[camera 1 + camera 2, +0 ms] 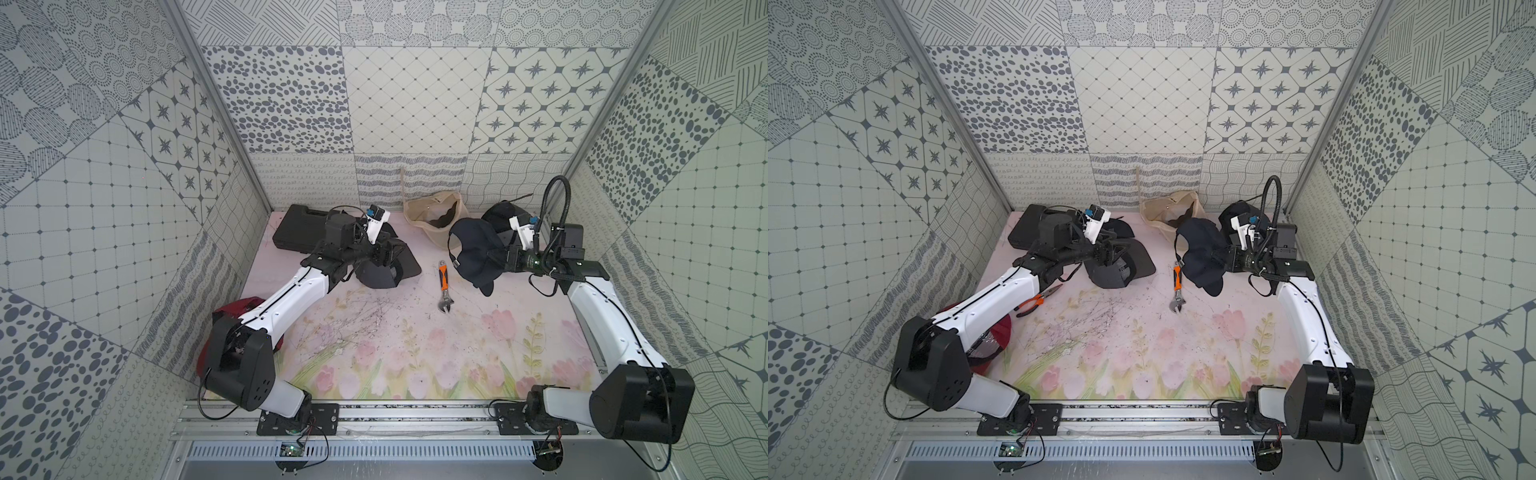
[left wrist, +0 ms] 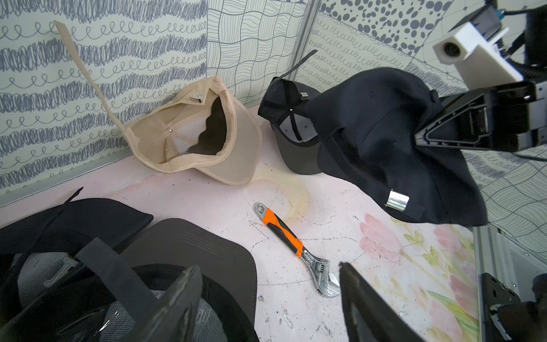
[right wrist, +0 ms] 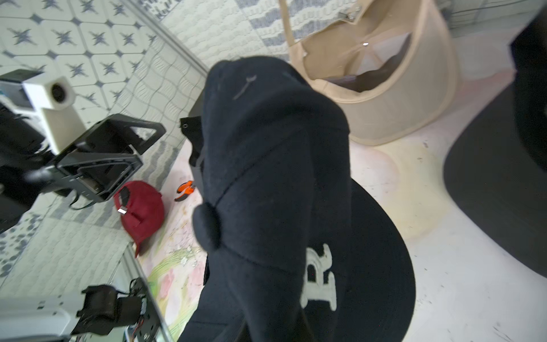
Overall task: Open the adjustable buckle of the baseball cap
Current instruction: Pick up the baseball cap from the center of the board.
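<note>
Grasp-and-present stage of buckle opening. Right gripper (image 1: 500, 254) is pinching shut on the crown of the dark baseball cap (image 2: 384, 127) and is holding it raised above the table (image 2: 207, 201), with the brim sagging lowest. The cap's rear strap (image 2: 359, 168) is facing the left arm, and its silver buckle (image 2: 397, 201) is showing plainly in the left wrist view, apparently lying closed on the strap. Left gripper (image 2: 266, 272) is standing wide and holding nothing. It is hovering over other dark caps (image 2: 192, 245) on its own side, well apart from the buckle. An orange-handled wrench (image 2: 284, 234) is lying on the table between the two arms, and a tan cap (image 2: 231, 160) is resting against the back wall.

Judged step: the cap is being presented and the buckle is not yet touched. The next move is calling for the left arm to cross toward the held cap, narrow its jaws onto the metal flap's free edge, and lever it away from the strap while the right gripper is bracing the crown. The cloth is hanging soft, so the buckle is likely to swing on contact.
</note>
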Controlling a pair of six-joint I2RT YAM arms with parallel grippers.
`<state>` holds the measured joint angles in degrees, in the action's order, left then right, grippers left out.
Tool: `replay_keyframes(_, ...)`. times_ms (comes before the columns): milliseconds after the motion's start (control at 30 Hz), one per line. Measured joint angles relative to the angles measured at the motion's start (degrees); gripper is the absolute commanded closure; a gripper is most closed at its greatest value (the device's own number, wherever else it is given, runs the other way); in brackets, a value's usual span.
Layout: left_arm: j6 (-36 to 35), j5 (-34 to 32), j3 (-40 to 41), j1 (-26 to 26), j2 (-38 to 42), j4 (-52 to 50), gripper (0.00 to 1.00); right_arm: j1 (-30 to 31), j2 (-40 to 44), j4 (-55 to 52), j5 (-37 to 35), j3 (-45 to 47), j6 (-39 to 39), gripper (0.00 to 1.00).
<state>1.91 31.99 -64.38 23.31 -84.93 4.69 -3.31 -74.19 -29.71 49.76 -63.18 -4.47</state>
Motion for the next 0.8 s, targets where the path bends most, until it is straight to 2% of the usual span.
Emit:
replay_keyframes(333,0.44,6.54,0.0,0.0,0.46,2.14,0.25,1.42,-2.43,0.74,11.61,-2.62,3.98,1.0)
replay_keyframes(800,-4.11,14.95,-7.04,0.44,-0.35,1.99,0.23,7.93,-6.88,-5.6,11.76,-8.68,11.85,1.0)
